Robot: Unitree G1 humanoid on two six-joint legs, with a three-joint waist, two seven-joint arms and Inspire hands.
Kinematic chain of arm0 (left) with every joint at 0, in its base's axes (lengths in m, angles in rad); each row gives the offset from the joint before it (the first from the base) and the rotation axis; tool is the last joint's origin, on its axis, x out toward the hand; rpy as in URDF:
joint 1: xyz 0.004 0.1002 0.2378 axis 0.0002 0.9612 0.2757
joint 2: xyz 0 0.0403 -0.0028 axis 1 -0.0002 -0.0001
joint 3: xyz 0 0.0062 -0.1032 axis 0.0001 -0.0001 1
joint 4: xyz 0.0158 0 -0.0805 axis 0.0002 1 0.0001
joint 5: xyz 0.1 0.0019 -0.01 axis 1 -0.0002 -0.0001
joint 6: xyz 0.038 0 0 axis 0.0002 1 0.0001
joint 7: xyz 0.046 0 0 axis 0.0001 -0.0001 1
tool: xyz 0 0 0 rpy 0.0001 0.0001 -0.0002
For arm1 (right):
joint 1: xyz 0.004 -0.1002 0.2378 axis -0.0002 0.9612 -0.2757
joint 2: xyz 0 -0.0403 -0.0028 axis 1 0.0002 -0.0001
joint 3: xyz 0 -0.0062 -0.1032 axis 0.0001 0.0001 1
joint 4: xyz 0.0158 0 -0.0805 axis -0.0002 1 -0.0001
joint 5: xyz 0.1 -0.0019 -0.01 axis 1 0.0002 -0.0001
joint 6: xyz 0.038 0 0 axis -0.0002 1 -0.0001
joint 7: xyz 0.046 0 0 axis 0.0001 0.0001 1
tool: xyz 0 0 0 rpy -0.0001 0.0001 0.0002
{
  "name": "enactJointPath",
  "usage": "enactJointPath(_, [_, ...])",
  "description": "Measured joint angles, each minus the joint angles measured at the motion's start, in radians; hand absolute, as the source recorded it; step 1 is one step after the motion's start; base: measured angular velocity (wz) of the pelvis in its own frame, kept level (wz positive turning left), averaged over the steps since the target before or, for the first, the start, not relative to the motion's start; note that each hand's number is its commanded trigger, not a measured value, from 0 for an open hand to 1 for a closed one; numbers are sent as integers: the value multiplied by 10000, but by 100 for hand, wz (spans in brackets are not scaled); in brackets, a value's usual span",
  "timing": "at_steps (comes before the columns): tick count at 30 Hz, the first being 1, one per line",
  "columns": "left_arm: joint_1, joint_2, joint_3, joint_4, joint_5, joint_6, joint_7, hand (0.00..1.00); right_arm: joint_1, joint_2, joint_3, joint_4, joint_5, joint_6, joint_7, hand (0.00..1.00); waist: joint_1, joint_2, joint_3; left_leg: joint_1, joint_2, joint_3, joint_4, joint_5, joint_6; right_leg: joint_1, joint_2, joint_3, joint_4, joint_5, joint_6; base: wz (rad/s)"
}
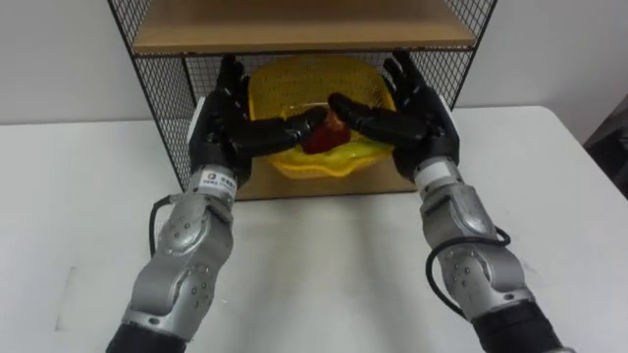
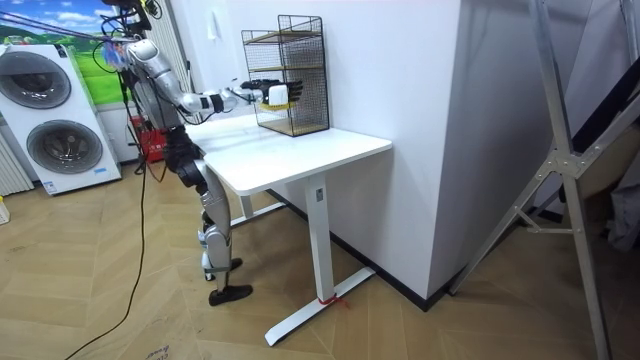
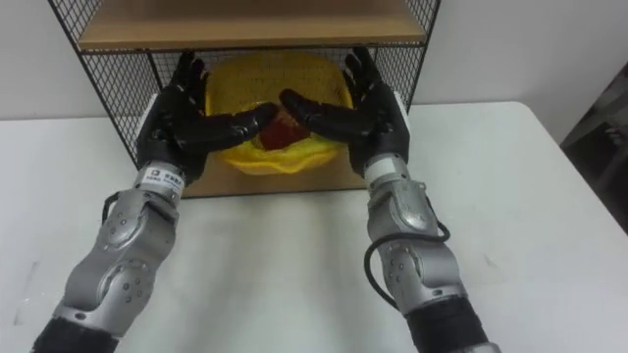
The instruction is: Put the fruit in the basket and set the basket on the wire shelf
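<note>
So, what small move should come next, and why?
Probably lower the basket onto the lower board. The yellow basket, red fruit inside, is held up above the lower board of the wire shelf, with the left hand and right hand open at its sides.

No text, number or sign clear enough to read. Small white tag (image 1: pixel 218 180) at the back of the left hand (image 1: pixel 221 127), near the wrist: a few rows of dark print, too fine to make out. In the room view, bright poster (image 2: pixel 90 85) on the wall behind the white washing machines (image 2: pixel 45 115): colours, no legible lettering.
</note>
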Motion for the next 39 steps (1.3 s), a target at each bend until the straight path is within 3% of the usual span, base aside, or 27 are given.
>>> enactJointPath(6, [-1424,-146,304,904,15,708,441,0,-1650,48,-385,1426,297,615,-263,0,-5,5,11,16,-19,10,-133,127,-16,26,2,11,-23,36,-42,0])
enactJointPath(15, [-2444,-271,911,3276,-103,2003,622,0,-2805,148,-689,3481,1557,1460,-459,0,14,88,-7,-29,13,20,-136,140,-41,-57,30,14,41,61,-81,0])
enactJointPath(18, [-2716,-270,1155,3709,-104,2204,617,0,-3046,153,-770,3860,1439,1560,-466,0,10,121,-18,-48,10,37,-145,175,-54,-105,55,96,31,98,-86,-3])
enactJointPath(22, [-2748,-268,1479,4232,-106,2307,528,0,-3046,158,-764,4086,1011,1783,-131,0,19,212,-29,15,11,79,-253,199,-77,-117,103,280,37,120,-90,-7])
enactJointPath(28, [-2728,-255,1528,4546,-113,2445,337,0,-3043,120,-759,4307,360,1978,204,0,-10,277,-55,10,14,57,-313,206,-91,-118,101,222,40,120,-93,1])
enactJointPath(35, [-2641,101,1697,4520,-1095,2449,342,0,-2376,27,-824,3945,282,2196,430,0,-24,279,-88,106,11,18,-321,224,-90,20,77,124,7,110,-97,3])
enactJointPath(37, [-2425,158,1768,4376,-1079,2444,342,0,-1860,0,-832,3332,179,2231,433,0,-28,276,-128,104,3,-18,-319,230,-90,82,60,27,-62,105,-100,7])
enactJointPath(39, [-1654,154,1741,3556,-1083,2428,344,0,-1268,-6,-823,2675,-42,2229,462,0,-33,258,-147,187,-6,-44,-303,266,-90,168,69,22,-111,107,-101,6])
